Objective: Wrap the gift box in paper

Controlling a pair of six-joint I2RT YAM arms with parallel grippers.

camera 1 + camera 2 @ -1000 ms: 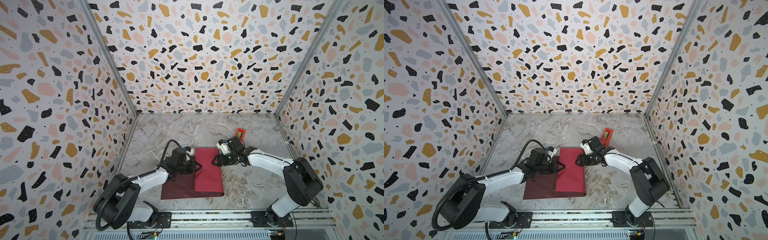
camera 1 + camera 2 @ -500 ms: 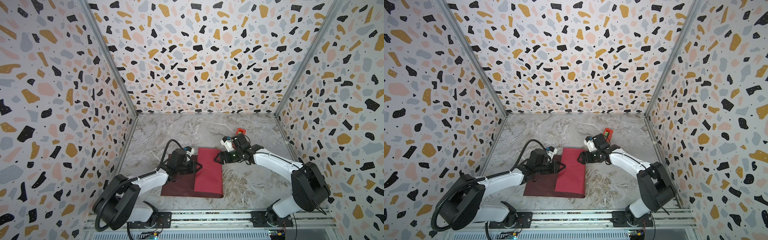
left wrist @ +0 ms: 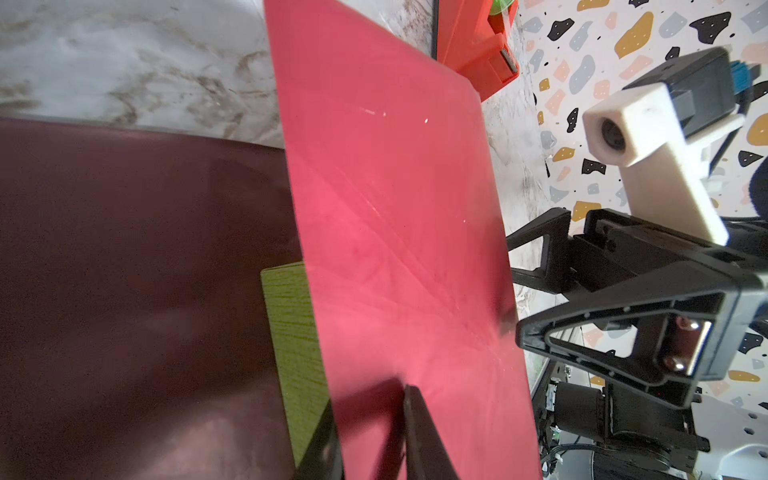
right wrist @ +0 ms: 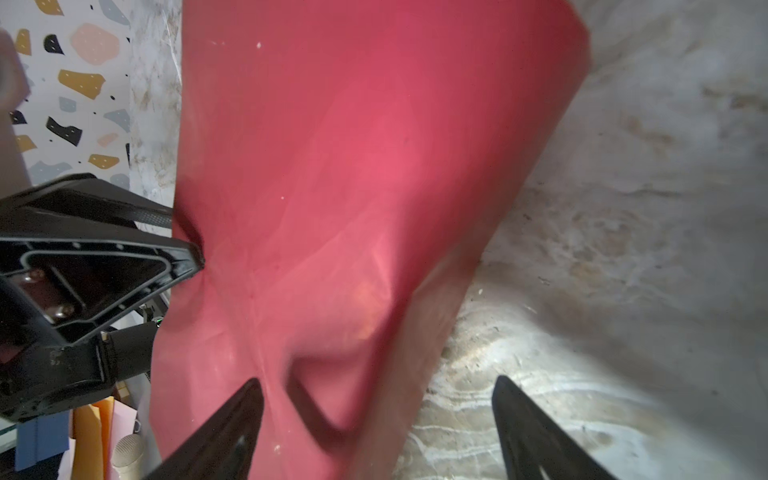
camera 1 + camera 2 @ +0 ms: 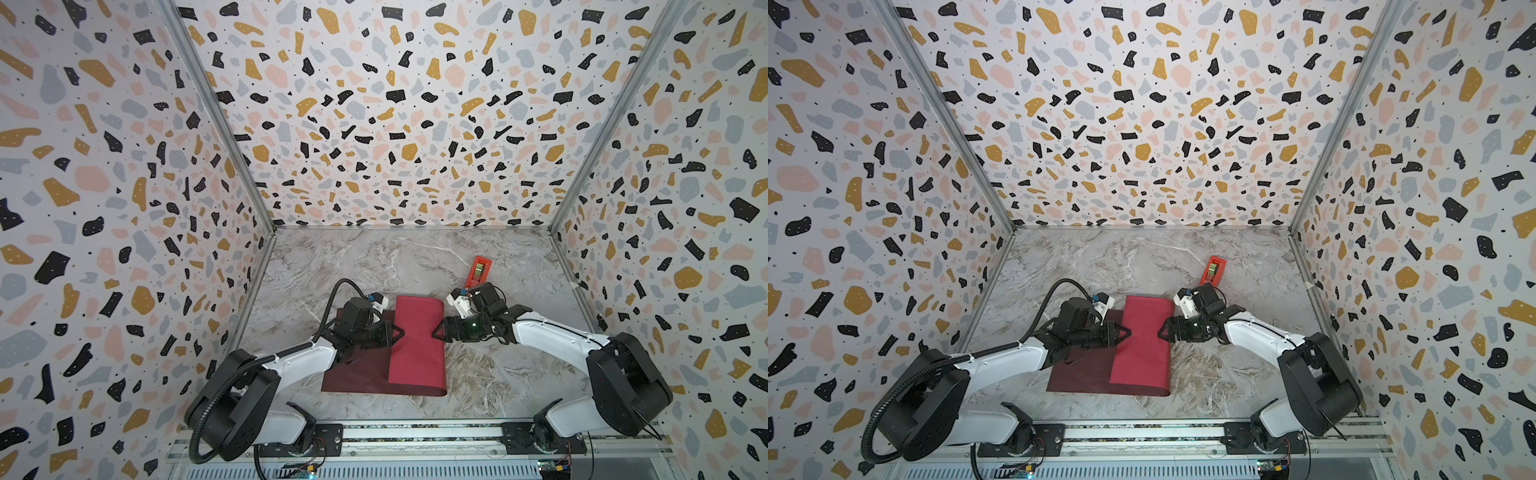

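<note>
The paper (image 5: 415,345) lies on the table, its crimson flap (image 5: 1142,345) folded over leftward above the maroon face (image 5: 353,374). The olive gift box (image 3: 291,332) shows only in the left wrist view, as a strip under the flap; in both top views it is hidden. My left gripper (image 5: 401,332) (image 3: 370,436) is shut on the flap's free edge, one finger above and one below. My right gripper (image 5: 434,332) (image 4: 380,415) stands open at the paper's rounded right fold, one finger over the crimson paper and one over bare table.
A red-orange tape dispenser (image 5: 480,270) (image 5: 1214,268) stands on the marble table (image 5: 374,257) just behind my right wrist. Patterned walls (image 5: 124,208) close in left, right and back. A metal rail (image 5: 415,432) with both arm bases runs along the front edge.
My right jaws have spread wider and the right wrist has swung a little to the right, uncovering the dispenser. The left gripper keeps its hold on the flap's edge.
</note>
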